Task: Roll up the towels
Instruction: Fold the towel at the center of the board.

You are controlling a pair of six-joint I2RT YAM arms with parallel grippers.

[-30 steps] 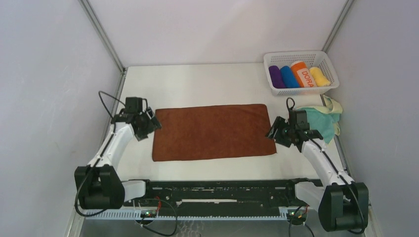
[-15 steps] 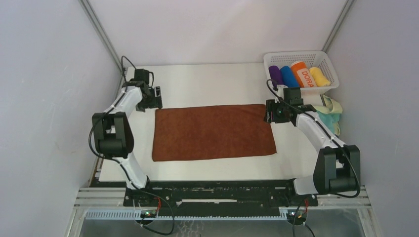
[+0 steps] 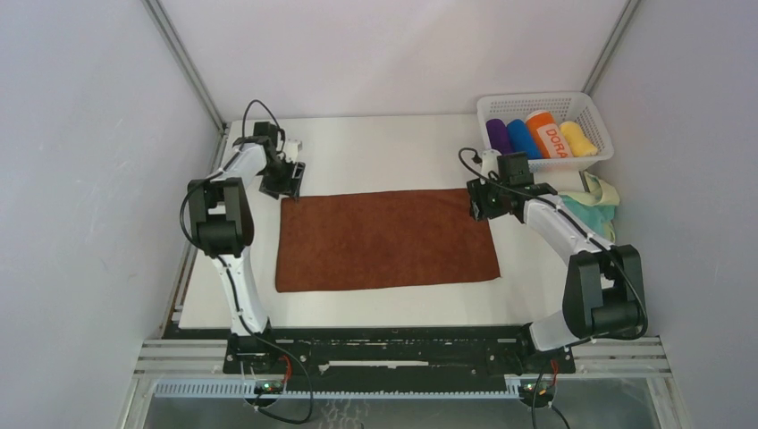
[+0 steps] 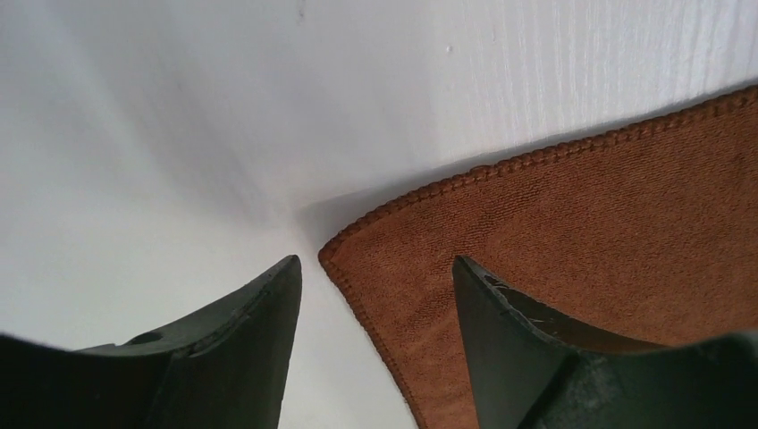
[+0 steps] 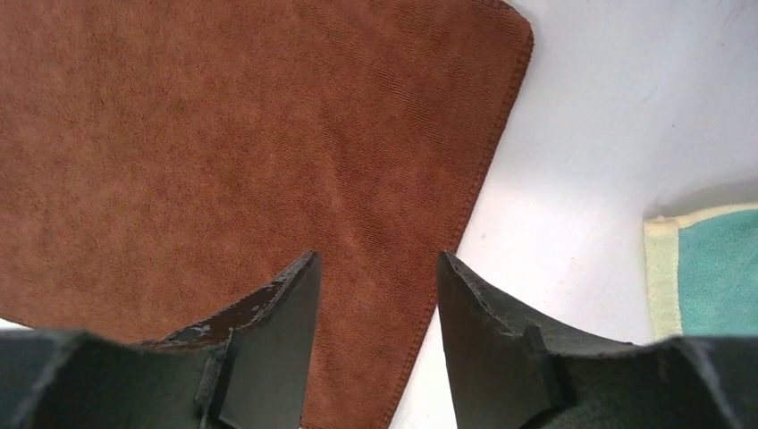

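The step in hand looks like taking hold of the brown towel (image 3: 384, 239) by its two upper corners so that the roll can be started toward the bottom of the overhead frame. The towel is lying flat and spread in the middle of the white table (image 3: 384, 147). To do this well, both pincers should be coming down together and closing on the hem itself, one finger outside the edge and one on the cloth. They should be taking only a little cloth, and at the same level on each side, so that the first turn is running straight and tight rather than skewed. The left gripper (image 4: 375, 264) is standing wide, its jaws straddling the rounded corner of the towel at the centre of its wrist view and holding nothing. The right gripper (image 5: 375, 259) is standing at a middling gap, also holding nothing. It is hovering over the towel's right hem a little short of the corner, which is showing at the upper right of that view, so a small reach further along seems called for. The teal towel (image 3: 592, 213) is lying crumpled at the right of the overhead frame, just below the basket (image 3: 545, 96), and is waiting its turn. In the overhead view both arms are stretching far up the frame, elbows bent outward and wrists turned in toward the towel's upper corners.
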